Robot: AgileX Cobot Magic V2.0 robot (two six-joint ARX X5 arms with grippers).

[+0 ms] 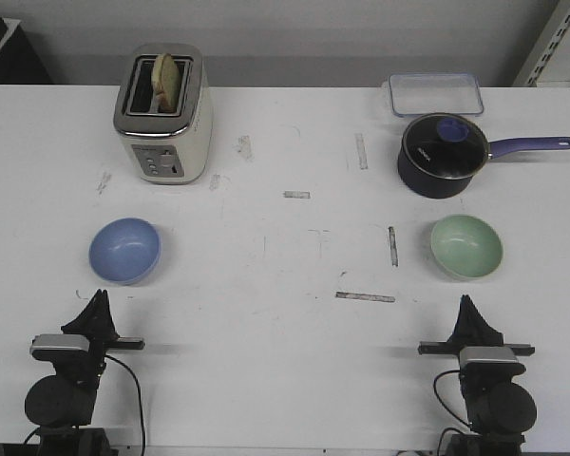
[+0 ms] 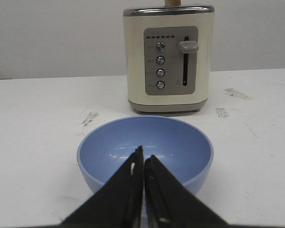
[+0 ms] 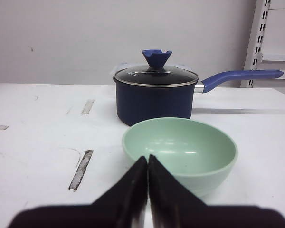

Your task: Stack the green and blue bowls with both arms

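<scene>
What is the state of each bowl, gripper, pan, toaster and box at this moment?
blue bowl: upright, empty, alone on the table.
green bowl: upright, empty, not stacked.
left gripper: shut, holding nothing, short of the blue bowl.
right gripper: shut, holding nothing, short of the green bowl.
saucepan: glass lid on.
toaster: bread in the slot.
clear box: lid on.

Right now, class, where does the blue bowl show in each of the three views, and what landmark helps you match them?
Front view: the blue bowl sits on the left of the table, in front of the toaster.
Left wrist view: the bowl fills the lower middle, just beyond the shut left gripper.
Right wrist view: not in it.
Shared landmark: the toaster, behind the bowl in both.
</scene>
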